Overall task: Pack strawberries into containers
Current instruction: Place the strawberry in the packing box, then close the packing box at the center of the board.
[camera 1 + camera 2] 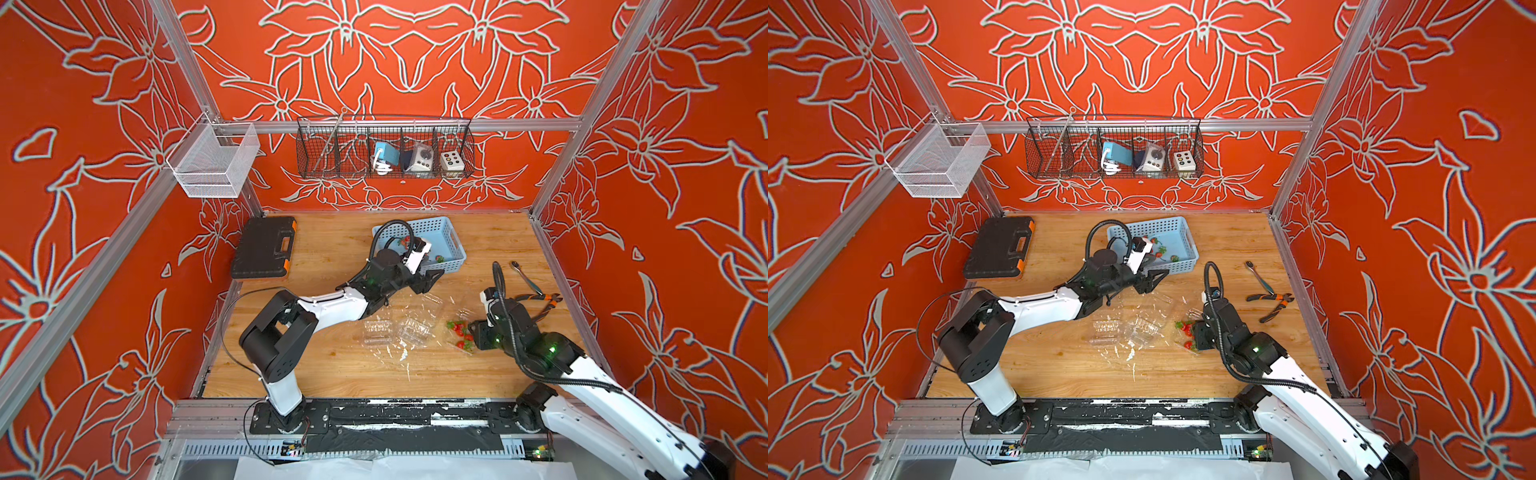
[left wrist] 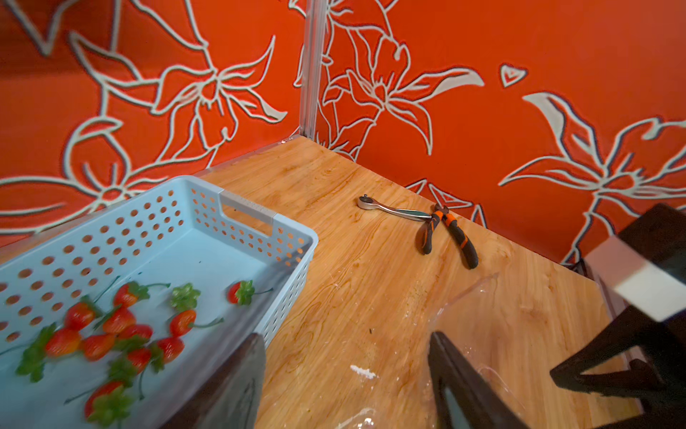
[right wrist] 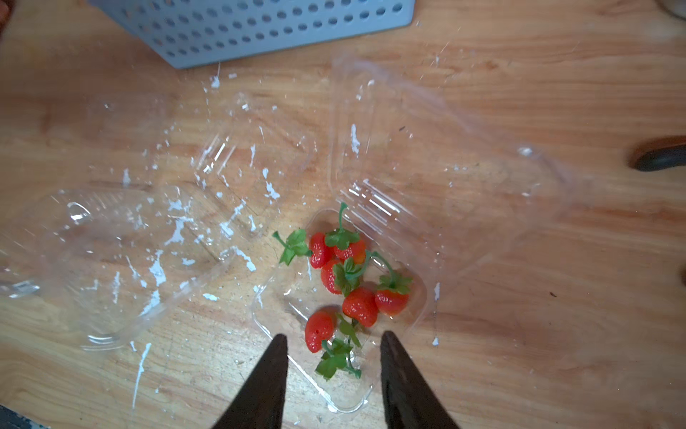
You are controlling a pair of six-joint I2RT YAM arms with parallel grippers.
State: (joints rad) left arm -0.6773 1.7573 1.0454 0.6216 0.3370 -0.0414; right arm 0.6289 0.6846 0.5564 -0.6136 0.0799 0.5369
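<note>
Right gripper (image 3: 334,334): jaws apart, empty, over an open clear container (image 3: 349,401) on the surface (image 3: 519,334), which holds six strawberries (image 3: 360,306). Left gripper (image 2: 345,336): jaws apart beside the blue basket (image 2: 237,208), where more berries (image 2: 118,323) lie.

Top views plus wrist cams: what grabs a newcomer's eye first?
The loud orange-red floral walls enclosing the whole cell come first. Next come the bright red strawberries: a heap lies in the light-blue basket at the far side of the wooden table. A handful more sit in a clear container directly under the open right tool.
</note>
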